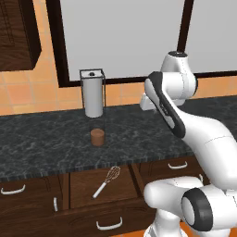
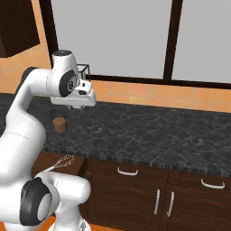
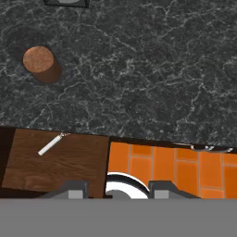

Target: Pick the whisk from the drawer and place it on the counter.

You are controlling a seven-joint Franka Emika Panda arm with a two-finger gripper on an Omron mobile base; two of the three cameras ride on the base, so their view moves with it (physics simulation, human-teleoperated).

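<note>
Fingers above the counter, whisk lying in the open drawer.

Fingers hang over the counter's front edge holding nothing; their tips show at 6 o'clock in the hand view with a gap between them, though how wide they stand I cannot tell. Counter, dark and speckled, spreads beneath them, with a brown cork-like cylinder standing at 10 o'clock of the hand view. Drawer is pulled out below the counter edge, its wood-grain bottom visible. Whisk lies flat on that bottom, white handle toward 7 o'clock and light wire head toward 1 o'clock in the left base view. Behind the cylinder, at 12 o'clock from it, stands a paper towel holder near the wall.
</note>
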